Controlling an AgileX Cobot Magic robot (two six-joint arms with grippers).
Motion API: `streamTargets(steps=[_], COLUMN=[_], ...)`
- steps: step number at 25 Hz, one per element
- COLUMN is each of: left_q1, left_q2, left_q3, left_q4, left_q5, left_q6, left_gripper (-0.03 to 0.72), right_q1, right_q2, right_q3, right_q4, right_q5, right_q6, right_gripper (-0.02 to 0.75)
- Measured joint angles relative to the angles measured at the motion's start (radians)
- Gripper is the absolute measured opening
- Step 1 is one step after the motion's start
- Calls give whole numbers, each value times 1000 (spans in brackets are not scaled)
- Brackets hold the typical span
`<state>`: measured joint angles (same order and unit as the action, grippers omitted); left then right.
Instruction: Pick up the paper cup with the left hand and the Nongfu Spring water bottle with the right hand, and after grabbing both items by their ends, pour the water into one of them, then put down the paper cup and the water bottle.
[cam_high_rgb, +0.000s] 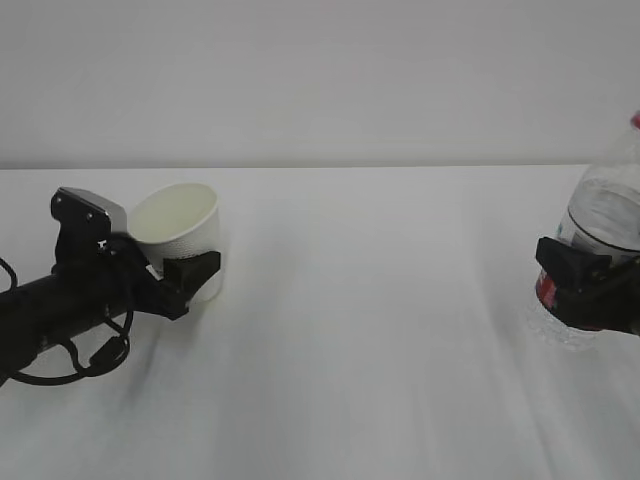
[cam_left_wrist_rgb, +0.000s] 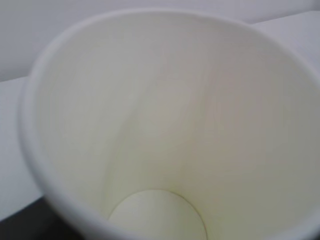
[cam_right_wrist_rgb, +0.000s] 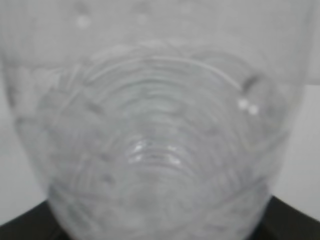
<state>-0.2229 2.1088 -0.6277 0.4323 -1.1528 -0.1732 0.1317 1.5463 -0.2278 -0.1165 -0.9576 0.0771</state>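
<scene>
With the left hand (cam_high_rgb: 185, 272) clamped round the tilted cup (cam_high_rgb: 180, 232) at table-left and the right hand (cam_high_rgb: 580, 285) clamped on the bottle (cam_high_rgb: 605, 215) far right, squeezing could crumple the cup.

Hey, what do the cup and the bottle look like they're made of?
The paper cup looks like matte white paper: dull surface, cream inside with a faint seam and a rolled rim, seen in the left wrist view. The Nongfu Spring water bottle looks like clear glossy plastic: see-through ribbed wall with bright highlights. Thickness can't be judged.
</scene>
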Motion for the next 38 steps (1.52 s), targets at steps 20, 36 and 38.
streamTargets(steps=[20,36,38], left_q1=[-100,-325,-337], left_q2=[-12,-12,-12], left_q3=[0,-2,-2], left_q4=[240,251,251], left_q5=[0,0,0], left_q6=[-89,-142,-142], left_gripper=[545,545,545], right_q1=[0,0,0], right_q2=[0,0,-10], right_q3=[0,0,0], right_q4=[45,47,47], right_q5=[0,39,54], right_q6=[-28,-28,-28], right_gripper=[452,452,452])
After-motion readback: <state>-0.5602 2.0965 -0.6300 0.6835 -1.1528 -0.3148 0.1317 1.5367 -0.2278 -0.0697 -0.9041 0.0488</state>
